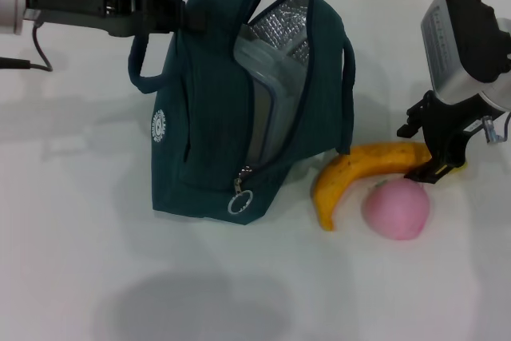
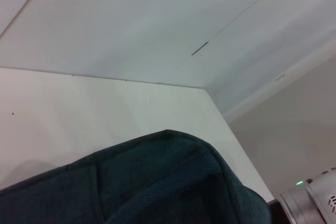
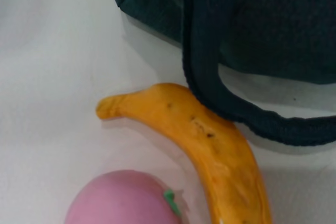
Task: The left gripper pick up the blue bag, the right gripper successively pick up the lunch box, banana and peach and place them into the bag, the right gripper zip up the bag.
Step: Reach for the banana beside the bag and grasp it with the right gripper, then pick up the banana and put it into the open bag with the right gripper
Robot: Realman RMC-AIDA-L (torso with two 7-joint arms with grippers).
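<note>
the peach (image 1: 396, 210) lay nearest on the white table (image 1: 80, 237), its small green leaf turned up, just beside the inner curve of the banana (image 1: 361, 173). the banana lay flat behind it, one tip toward the front and the other end under the right gripper (image 1: 439, 167). in the right wrist view the peach (image 3: 123, 198) and the banana (image 3: 210, 150) filled the lower part, and one of the bag's loop handles drooped against the banana's back. the right gripper hung low over the far end of the banana, at the robot's right; its black fingers pointed down, and they were spread wide.

to the left of the fruit stood the blue bag (image 1: 204, 129), upright, its zip undone and the silver foil lining showing at the mouth. the lunch box (image 1: 267, 93) stood on edge inside the bag, its clear side and rim sticking out of the opening. a ring zip-pull (image 1: 240, 202) hung low on the bag's front.

farthest back, the left gripper (image 1: 177, 7) reached in from the robot's left and was pinching the top of the bag by its handle. the left wrist view showed mostly the white table and walls, with the bag's dark fabric (image 2: 157, 182) at the bottom.
</note>
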